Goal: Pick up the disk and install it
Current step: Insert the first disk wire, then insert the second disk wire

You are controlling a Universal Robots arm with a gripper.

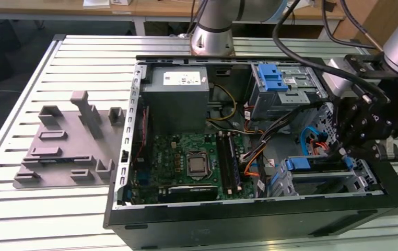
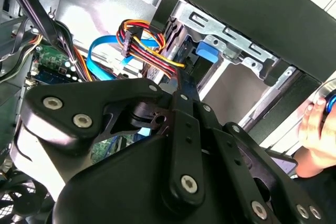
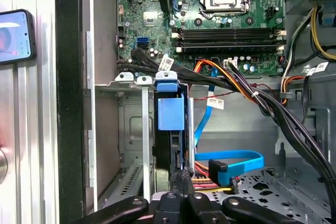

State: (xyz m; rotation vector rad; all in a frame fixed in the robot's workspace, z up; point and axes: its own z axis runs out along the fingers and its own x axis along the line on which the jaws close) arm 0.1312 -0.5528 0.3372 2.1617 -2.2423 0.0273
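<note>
The disk (image 3: 170, 114) stands edge-on in the lower drive cage (image 3: 131, 129) of the open computer case, its blue carrier tab toward the motherboard. In the exterior view the disk (image 1: 317, 164) sits in that cage at the case's near right corner. My gripper (image 3: 182, 179) is shut, its fingertips together at the disk's cable-side end, just beside the orange-and-yellow power plug (image 3: 212, 182). The second wrist view shows the gripper (image 2: 181, 85) closed to a point in front of the blue tab of the disk (image 2: 206, 53). The gripper (image 1: 343, 151) hangs inside the case above the cage.
A blue data cable (image 3: 231, 157) and black cable bundles (image 3: 273, 108) cross beside the cage. The motherboard (image 1: 192, 162), a grey power supply box (image 1: 178, 99) and an upper cage with a blue latch (image 1: 282, 86) crowd the case. A grey fixture plate (image 1: 67, 141) lies at the exterior view's left. A person's hand (image 2: 315, 129) is near the case wall.
</note>
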